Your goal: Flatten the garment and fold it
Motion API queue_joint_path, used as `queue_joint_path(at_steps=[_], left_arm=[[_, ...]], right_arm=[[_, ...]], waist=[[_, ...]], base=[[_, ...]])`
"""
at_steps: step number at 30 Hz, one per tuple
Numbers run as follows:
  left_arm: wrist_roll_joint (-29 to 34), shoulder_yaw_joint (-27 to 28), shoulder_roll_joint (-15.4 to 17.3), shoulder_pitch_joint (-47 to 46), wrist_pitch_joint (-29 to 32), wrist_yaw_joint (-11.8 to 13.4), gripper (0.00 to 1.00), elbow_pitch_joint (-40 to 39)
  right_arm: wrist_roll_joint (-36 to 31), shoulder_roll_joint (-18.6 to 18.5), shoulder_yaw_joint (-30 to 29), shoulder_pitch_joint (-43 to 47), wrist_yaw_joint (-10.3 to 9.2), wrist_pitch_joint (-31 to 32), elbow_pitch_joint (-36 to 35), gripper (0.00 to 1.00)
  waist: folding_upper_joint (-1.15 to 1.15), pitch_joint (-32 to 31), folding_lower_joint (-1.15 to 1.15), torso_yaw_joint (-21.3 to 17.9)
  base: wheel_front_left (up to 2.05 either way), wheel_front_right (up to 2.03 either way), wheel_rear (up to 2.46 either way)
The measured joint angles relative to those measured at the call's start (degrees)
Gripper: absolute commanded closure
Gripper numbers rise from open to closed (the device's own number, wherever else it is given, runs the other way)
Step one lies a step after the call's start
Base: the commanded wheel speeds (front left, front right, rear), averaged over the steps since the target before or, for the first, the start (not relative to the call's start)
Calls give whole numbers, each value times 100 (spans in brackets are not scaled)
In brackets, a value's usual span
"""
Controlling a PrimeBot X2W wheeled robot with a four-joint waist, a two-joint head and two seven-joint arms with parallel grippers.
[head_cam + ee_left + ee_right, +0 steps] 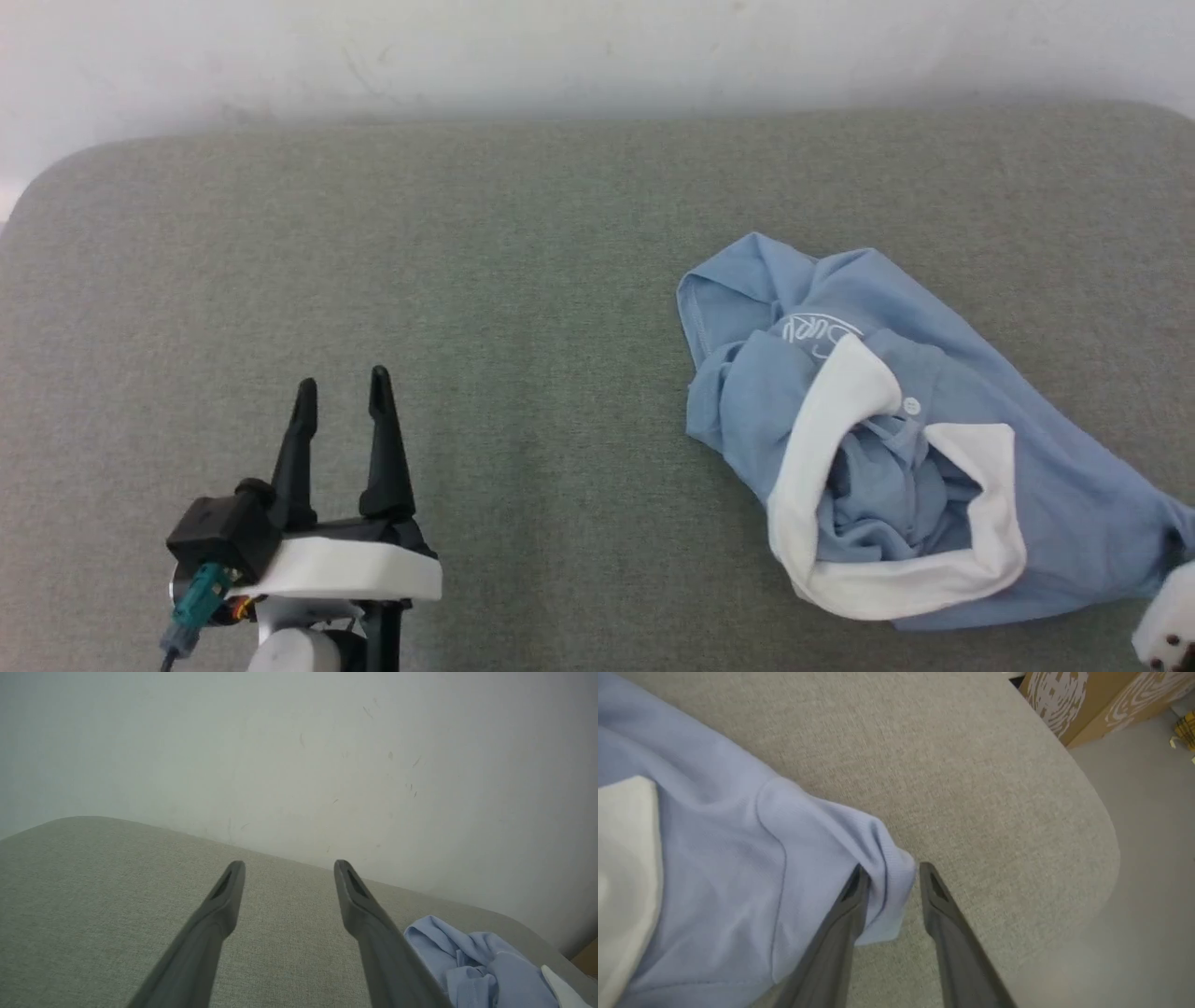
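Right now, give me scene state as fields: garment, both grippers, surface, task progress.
garment: light blue polo shirt, crumpled in a heap at the right of the head view
collar: white, spread open, facing up
logo: white outline, beyond the collar
surface: grey fabric pad
left gripper: open, empty, well apart from the shirt
right gripper: jaws parted, a fold of the shirt's edge between them, looks unclamped
progress: not flattened, not folded

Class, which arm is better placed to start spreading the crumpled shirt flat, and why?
Right. The right end effector straddles a fold at the shirt edge, jaws apart. The left end effector hovers open over the grey surface, well away from it.
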Motion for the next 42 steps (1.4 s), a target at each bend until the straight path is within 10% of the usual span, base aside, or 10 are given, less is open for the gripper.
queue_joint_path(at_steps=[11,32,33,42], left_arm=[[-401,-1486,-9,-848,158,-208,0,1048],[-1827,-3523,-9,-3354,3716,196,0,3381],[-1837,-3556,-9,-3357,3724,153,97,3370],[-1287,-3189,199,-3531,1527,422,100,2874]], right_arm=[[449,-5,1997,-33,1,-2196,-414,0],[905,-9,3062,-46,0,-2279,-605,0],[912,-10,3066,-48,0,-2281,-614,0],[943,-11,2980,-68,0,-2283,-664,0]], waist=[[0,-3,0,-443],[0,367,0,-1090],[0,375,0,-1094],[0,333,0,-839]], base=[[0,0,0],[0,0,0],[0,0,0],[0,0,0]])
